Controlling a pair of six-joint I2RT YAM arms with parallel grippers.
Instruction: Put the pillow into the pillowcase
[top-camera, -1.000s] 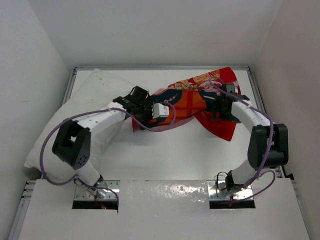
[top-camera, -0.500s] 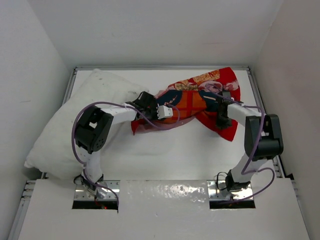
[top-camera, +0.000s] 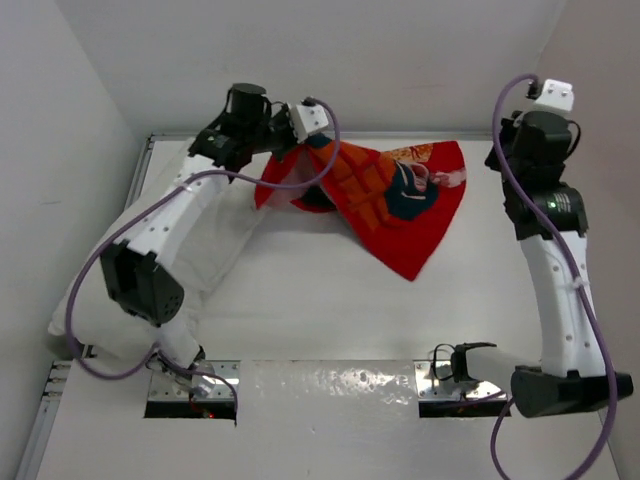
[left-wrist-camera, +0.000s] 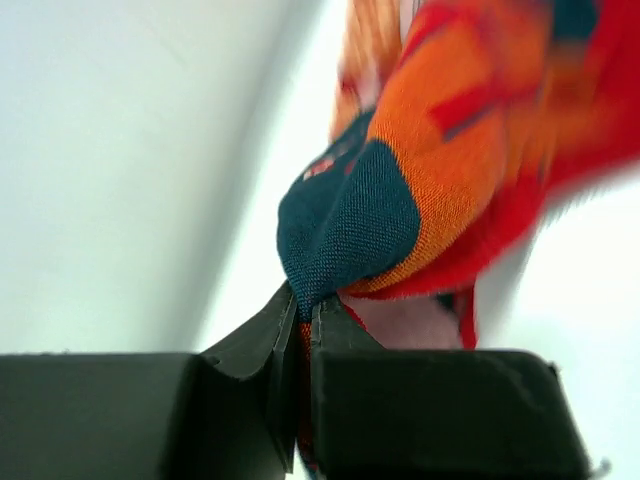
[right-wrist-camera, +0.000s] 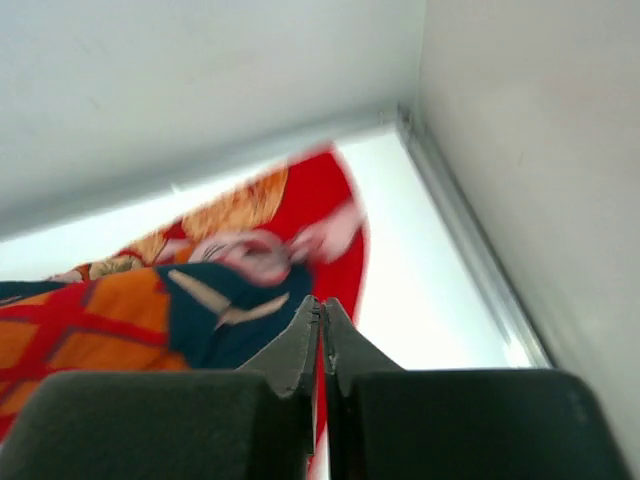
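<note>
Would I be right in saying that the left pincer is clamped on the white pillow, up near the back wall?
Not quite. The left pincer is clamped on the pillowcase, not the pillow. The left wrist view shows teal and orange printed fabric pinched between its fingers. It is indeed up near the back wall.

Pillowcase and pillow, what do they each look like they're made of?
The pillowcase looks like thin woven cloth, matte and printed. The left wrist view shows a fine thread grain, and it hangs in soft folds. The pillow looks like plain white matte fabric over soft filling, judging by its wrinkles and puffed shape.
</note>
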